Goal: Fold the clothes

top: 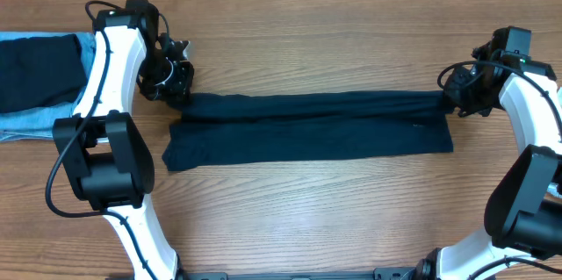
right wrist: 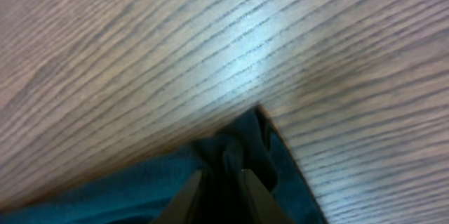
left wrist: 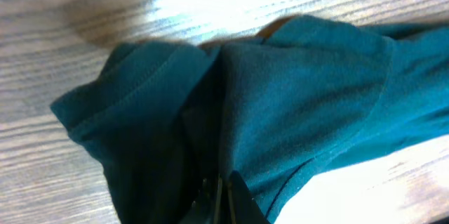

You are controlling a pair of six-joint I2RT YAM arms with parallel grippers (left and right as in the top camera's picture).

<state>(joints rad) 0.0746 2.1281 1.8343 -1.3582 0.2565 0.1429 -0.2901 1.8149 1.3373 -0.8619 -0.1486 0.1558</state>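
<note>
The clothes in play are a dark navy shirt (top: 307, 131), folded into a long band across the middle of the table. My left gripper (top: 176, 94) sits at the band's upper left corner. In the left wrist view its jaws (left wrist: 220, 197) are pressed together on a bunched fold of the shirt (left wrist: 295, 90). My right gripper (top: 450, 101) is at the band's upper right end. There the two fingers (right wrist: 191, 194) pinch a gathered ridge of the shirt (right wrist: 231, 155), with the gripper (right wrist: 221, 185) low over the wood.
At the far left edge lies a folded dark navy piece (top: 35, 69) on top of light blue denim (top: 39, 124). Both arm bases stand at the near edge, left (top: 101, 161) and right (top: 527, 201). Bare wood table (top: 307, 34) surrounds the shirt.
</note>
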